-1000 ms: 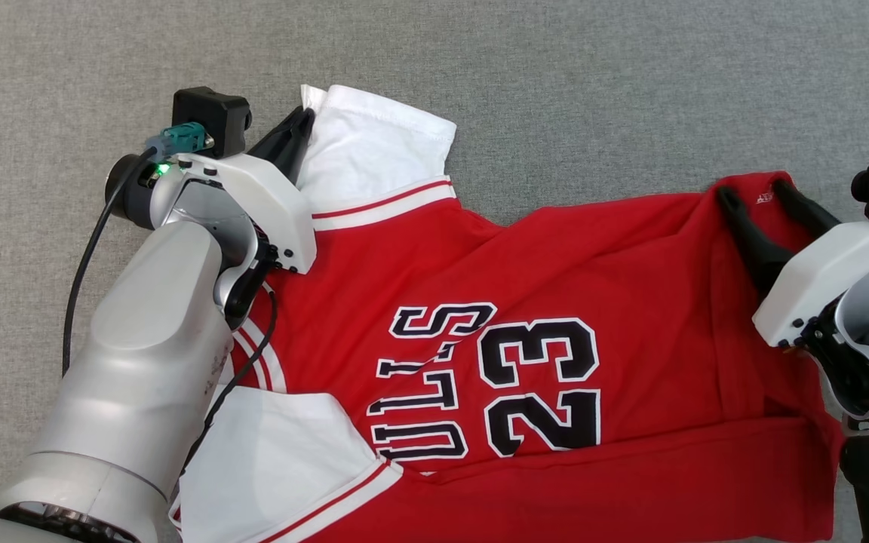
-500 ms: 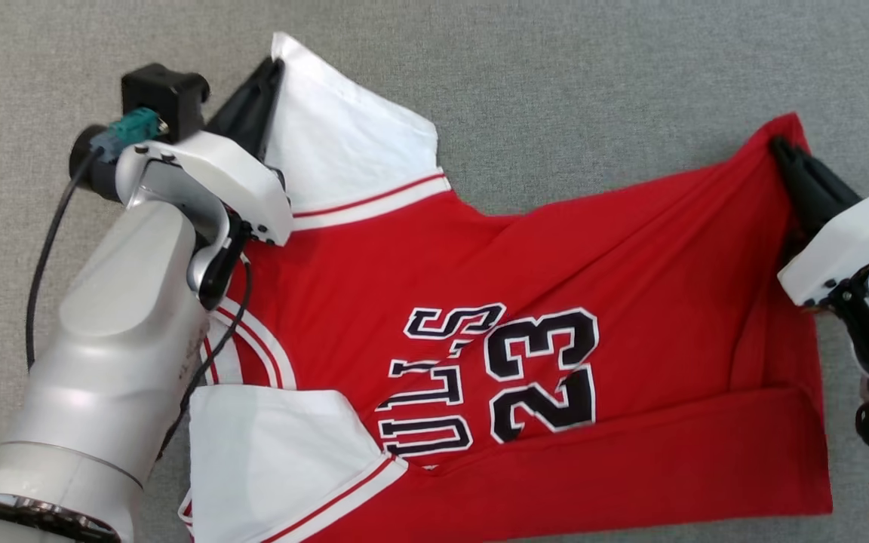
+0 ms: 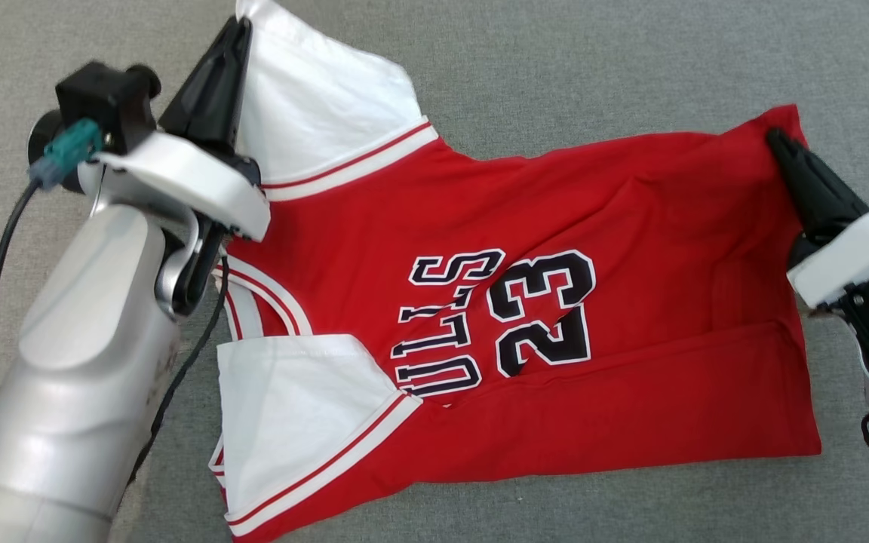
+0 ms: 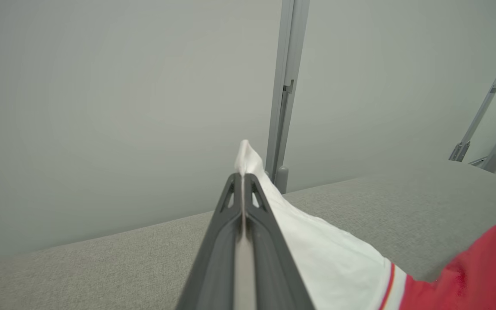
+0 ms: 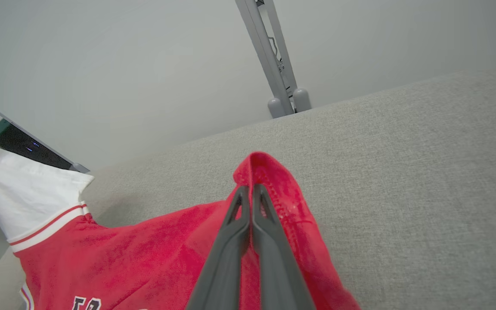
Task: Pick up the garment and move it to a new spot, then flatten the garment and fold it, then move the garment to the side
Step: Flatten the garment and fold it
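Observation:
The garment [image 3: 525,324] is a red jersey with white sleeves and a black "23", spread across the grey surface with its near long edge folded over. My left gripper [image 3: 240,26] is shut on the tip of the far white sleeve [image 4: 317,254], held up off the surface. My right gripper [image 3: 775,137] is shut on the far red hem corner [image 5: 269,172], which is pinched and raised. The cloth between the two grips is pulled fairly taut. The near white sleeve [image 3: 291,422] lies flat.
The grey fabric surface [image 3: 555,68] runs past the garment on all sides. Beyond its far edge stand grey metal posts [image 4: 284,86] and a pale wall. My left forearm [image 3: 80,362] and its black cable hang over the near left.
The right gripper has shut on the red hem corner. Both grippers have risen and moved away from me, lifting the sleeve tip and the hem and drawing the jersey taut.

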Motion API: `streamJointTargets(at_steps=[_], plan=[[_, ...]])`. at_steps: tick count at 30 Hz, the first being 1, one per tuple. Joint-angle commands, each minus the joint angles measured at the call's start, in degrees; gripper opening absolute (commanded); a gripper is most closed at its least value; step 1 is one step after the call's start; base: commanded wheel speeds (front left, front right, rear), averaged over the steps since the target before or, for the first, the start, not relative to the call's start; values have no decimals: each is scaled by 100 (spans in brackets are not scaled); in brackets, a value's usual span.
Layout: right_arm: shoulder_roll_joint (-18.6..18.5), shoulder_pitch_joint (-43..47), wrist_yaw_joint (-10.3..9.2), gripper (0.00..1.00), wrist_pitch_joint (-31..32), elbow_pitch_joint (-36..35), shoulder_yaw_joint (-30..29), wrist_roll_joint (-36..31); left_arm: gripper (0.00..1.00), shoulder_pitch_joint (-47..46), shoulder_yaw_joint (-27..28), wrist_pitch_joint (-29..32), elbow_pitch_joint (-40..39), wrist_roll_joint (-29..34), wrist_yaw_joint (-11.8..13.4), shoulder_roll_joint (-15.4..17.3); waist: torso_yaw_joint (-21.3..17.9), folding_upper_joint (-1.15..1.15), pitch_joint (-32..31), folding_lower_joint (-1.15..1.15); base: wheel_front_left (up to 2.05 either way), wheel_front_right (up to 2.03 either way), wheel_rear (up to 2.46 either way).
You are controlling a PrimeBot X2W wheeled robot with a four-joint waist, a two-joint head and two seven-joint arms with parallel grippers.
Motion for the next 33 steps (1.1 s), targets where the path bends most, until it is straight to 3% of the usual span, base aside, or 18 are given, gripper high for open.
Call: streamJointTargets(at_steps=[1,8,17,22,28,29,30,31,32,33], plan=[[-33,177,3,0,-50,-124,-15,257,0,195,36,-12,-258,-47,69,102,-1,0,-35,0,0,0,0],[-123,1276,3,0,117,-611,-327,1416,0,1684,288,122,-2275,-310,481,558,19,0,-176,0,0,0,0],[-67,2064,3,0,-90,-573,-422,1813,0,3887,473,865,-4682,-693,1331,1081,-70,0,-197,0,0,0,0],[-49,2246,3,0,-364,-444,-283,1857,0,4917,512,1052,-5241,-1025,1699,1036,-59,0,-247,0,0,0,0],[-101,2495,3,0,-736,-264,-120,1867,0,5523,351,1232,-5230,-1310,1823,911,39,0,-321,0,0,0,0],[-110,2527,3,10,-796,-230,-82,1842,0,5544,319,1231,-5150,-1351,1796,871,47,0,-331,0,0,0,0],[-129,2554,3,35,-877,-207,-37,1798,0,5556,287,1250,-5062,-1400,1761,835,56,0,-340,0,0,0,0],[-144,2577,3,62,-968,-189,16,1778,12,5556,262,1246,-4957,-1407,1751,816,66,0,-355,0,0,0,0],[-167,2604,3,100,-1087,-194,65,1707,61,5536,261,1209,-4850,-1424,1744,774,75,0,-374,0,0,0,0],[-212,2629,3,100,-1237,-208,122,1589,100,5503,257,1150,-4722,-1411,1721,748,79,0,-399,0,0,0,0]])
